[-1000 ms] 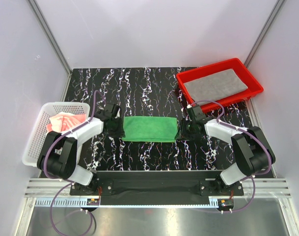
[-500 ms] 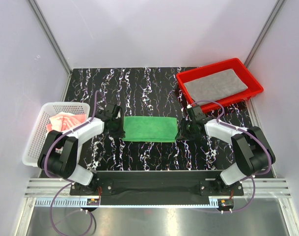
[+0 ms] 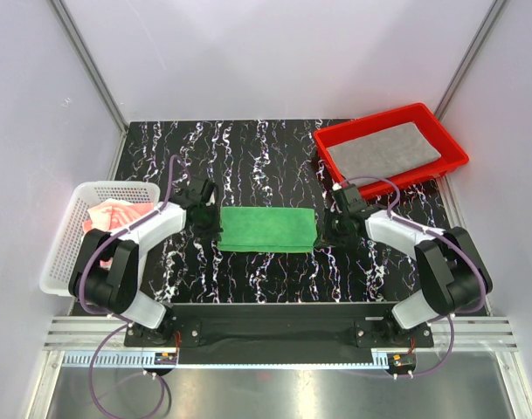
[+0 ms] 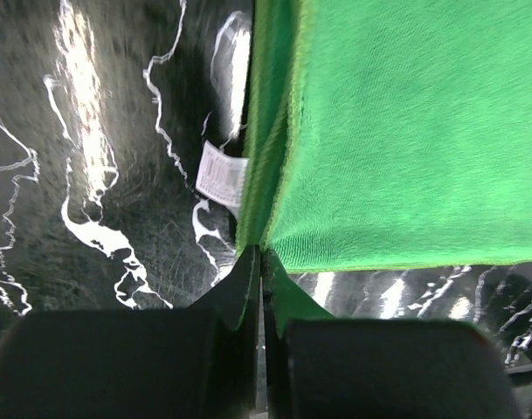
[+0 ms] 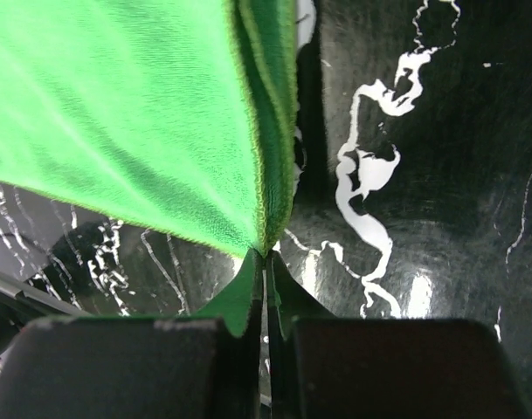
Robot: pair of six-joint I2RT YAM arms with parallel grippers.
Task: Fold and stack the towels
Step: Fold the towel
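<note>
A bright green towel (image 3: 267, 229), folded into a long strip, lies across the middle of the black marbled table. My left gripper (image 3: 211, 229) is at its left end. In the left wrist view the left gripper (image 4: 262, 257) is shut on the near corner of the green towel (image 4: 405, 131). My right gripper (image 3: 323, 229) is at the right end. The right wrist view shows the right gripper (image 5: 266, 257) pinching the green towel (image 5: 117, 105) at its near corner. A grey towel (image 3: 383, 150) lies flat in the red tray (image 3: 370, 120). A pink towel (image 3: 117, 216) sits crumpled in the white basket (image 3: 65, 262).
The red tray stands at the back right, just behind the right arm. The white lattice basket stands at the left table edge beside the left arm. A white label (image 4: 220, 173) sticks out from under the green towel's left edge.
Both grippers have closed onto the two ends of the green towel. The left gripper has edged slightly toward the towel. The towel itself lies as before.
</note>
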